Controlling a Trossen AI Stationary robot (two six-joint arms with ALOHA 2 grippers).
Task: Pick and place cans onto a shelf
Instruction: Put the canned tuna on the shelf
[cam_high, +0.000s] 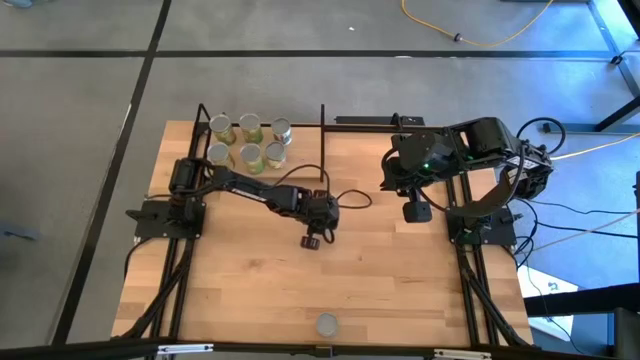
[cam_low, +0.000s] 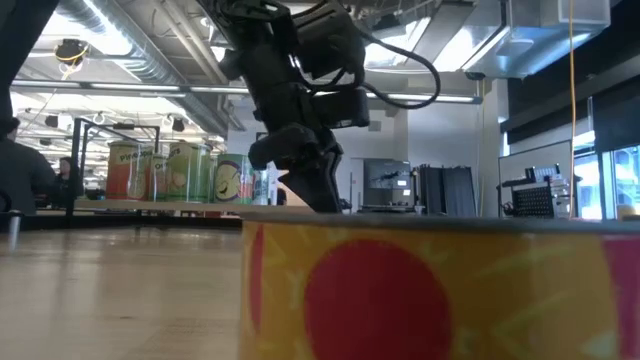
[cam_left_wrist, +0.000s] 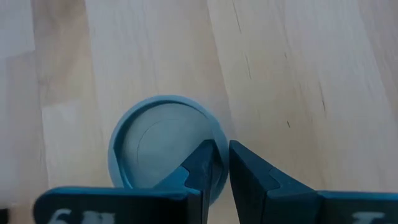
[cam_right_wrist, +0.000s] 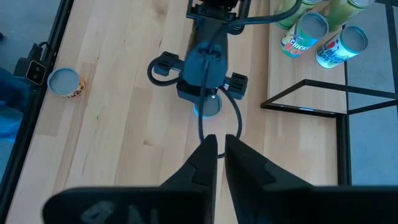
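A can with a pale round top (cam_left_wrist: 158, 146) stands upright on the table's middle, right under my left gripper (cam_left_wrist: 222, 163), which points steeply down at its rim with only a narrow slit between the fingers. The right wrist view shows this can (cam_right_wrist: 210, 109) peeking out beneath the left hand. Several cans (cam_high: 250, 140) stand on the shelf (cam_high: 322, 140) at the far left. Another can (cam_high: 327, 323), yellow with a red spot (cam_low: 400, 300), stands at the near edge. My right gripper (cam_right_wrist: 221, 143) hangs high at the right, shut and empty. My left gripper comes from above, slanting down, at the can's top edge (cam_left_wrist: 208, 134). One fingertip (cam_left_wrist: 202, 158) overlaps the rim in the wrist view. I cannot tell whether it touches the can. The can stands upright on the table.
The shelf's thin black posts (cam_right_wrist: 305, 93) stand at the far side, between the two arms. Black cables (cam_high: 345, 195) loop around the left wrist. Bare wood lies between the middle can and the near-edge can (cam_right_wrist: 64, 82). A person (cam_low: 25, 175) shows in the room behind.
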